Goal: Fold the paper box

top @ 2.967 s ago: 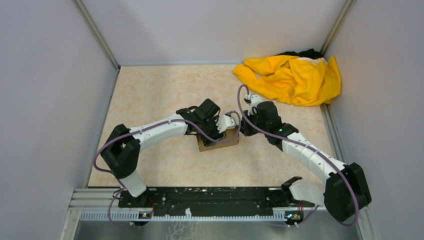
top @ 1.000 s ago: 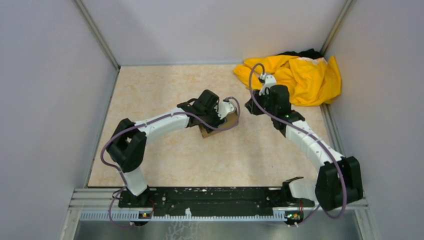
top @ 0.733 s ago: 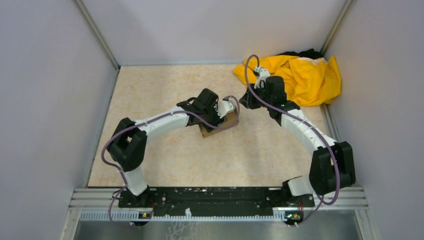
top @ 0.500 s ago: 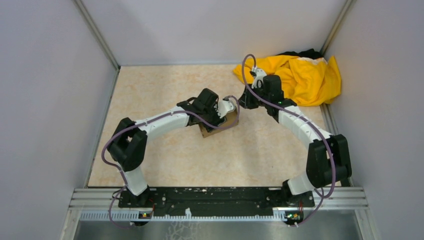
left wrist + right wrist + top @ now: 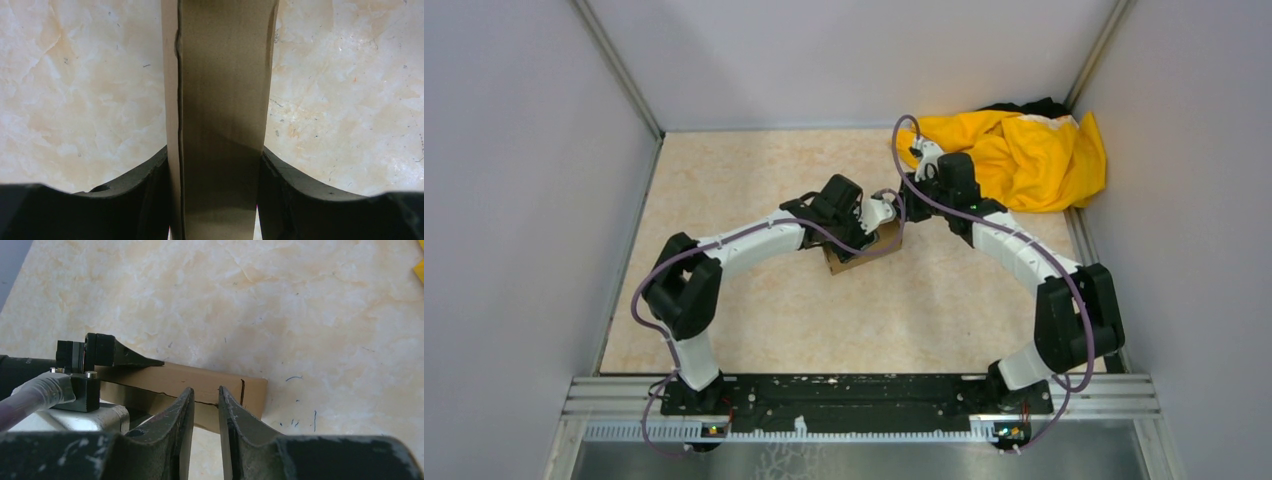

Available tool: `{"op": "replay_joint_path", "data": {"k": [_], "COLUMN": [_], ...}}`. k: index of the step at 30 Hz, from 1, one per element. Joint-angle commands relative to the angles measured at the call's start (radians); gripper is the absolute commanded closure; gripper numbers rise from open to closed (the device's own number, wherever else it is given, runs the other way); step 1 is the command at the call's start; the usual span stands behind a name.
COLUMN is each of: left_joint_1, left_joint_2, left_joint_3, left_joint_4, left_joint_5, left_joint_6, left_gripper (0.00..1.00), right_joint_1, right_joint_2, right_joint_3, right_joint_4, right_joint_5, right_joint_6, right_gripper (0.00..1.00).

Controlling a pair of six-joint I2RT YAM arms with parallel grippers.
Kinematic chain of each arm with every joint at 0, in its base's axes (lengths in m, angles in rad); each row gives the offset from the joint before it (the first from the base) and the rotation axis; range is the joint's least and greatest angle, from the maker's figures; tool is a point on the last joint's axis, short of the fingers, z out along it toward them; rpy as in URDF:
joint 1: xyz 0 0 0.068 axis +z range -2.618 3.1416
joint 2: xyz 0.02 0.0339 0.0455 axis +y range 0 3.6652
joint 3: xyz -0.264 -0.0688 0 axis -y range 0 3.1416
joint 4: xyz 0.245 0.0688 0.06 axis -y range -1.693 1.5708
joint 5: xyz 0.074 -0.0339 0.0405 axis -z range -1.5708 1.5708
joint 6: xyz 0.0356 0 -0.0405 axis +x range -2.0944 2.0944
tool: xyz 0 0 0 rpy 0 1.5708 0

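We are clamping the small brown cardboard paper box (image 5: 220, 120) in the left gripper (image 5: 215, 195); the right gripper (image 5: 206, 405), nearly closed and empty, is hovering beside the box and risks crushing a flap.

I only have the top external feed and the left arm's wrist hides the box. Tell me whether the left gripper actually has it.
Observer: Yes. In the left wrist view the left gripper is shut on the paper box, one finger against each side of the narrow brown carton.
Operator: Report the right gripper.
Observer: The right gripper is nearly shut with only a thin gap and holds nothing; the carton lies just beyond its tips.
Operator: Describe the carton's face on that side.
Observer: The right wrist view shows a dark seam line running along the carton's length, and its near end corner lies free on the table.
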Motion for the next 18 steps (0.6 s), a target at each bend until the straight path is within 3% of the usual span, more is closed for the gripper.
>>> {"op": "replay_joint_path", "data": {"k": [1, 18], "left_joint_1": [0.006, 0.009], "left_joint_2": [0.069, 0.084], "left_joint_3": [-0.005, 0.006], "left_joint_4": [0.007, 0.001], "left_joint_5": [0.032, 0.054], "left_joint_6": [0.018, 0.015], "left_gripper": [0.46, 0.45], "right_joint_1": [0.027, 0.053], "right_joint_2": [0.006, -0.051], "right_joint_3": [0.034, -0.155], "right_joint_4": [0.024, 0.049], "right_joint_5": [0.002, 0.06], "right_joint_6": [-0.038, -0.064], "right_gripper": [0.78, 0.9]}}
